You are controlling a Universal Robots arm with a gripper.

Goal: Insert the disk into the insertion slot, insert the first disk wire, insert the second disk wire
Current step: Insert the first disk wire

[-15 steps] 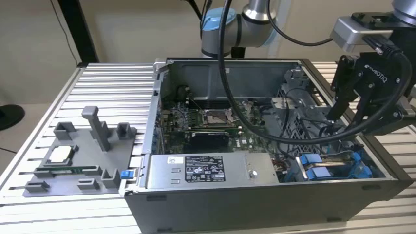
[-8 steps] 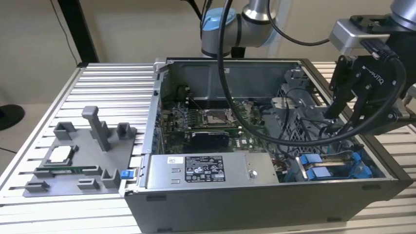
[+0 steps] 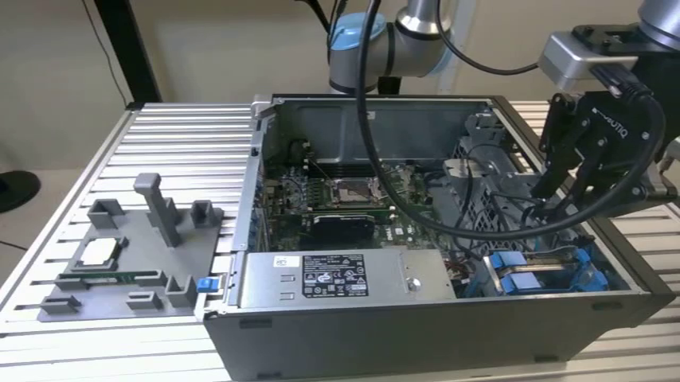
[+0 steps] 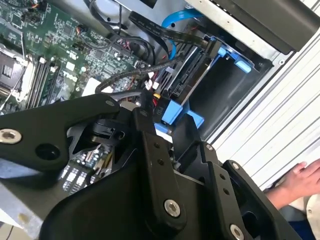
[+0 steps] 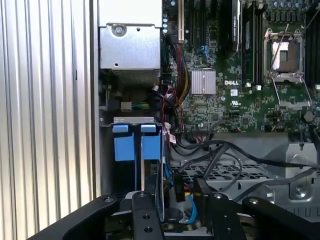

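Inside, the blue-framed disk (image 4: 191, 75) sits in its sheet-metal insertion slot (image 4: 227, 95).

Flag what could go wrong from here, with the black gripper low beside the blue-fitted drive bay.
The loose black cables loop right by the black gripper; it could snag or tug them.
A person's hand is close beside the open computer case, possibly within the arm's sweep.
The grey sheet-metal drive bay with blue plastic fittings is narrow, so a slightly off approach could strike its wall.
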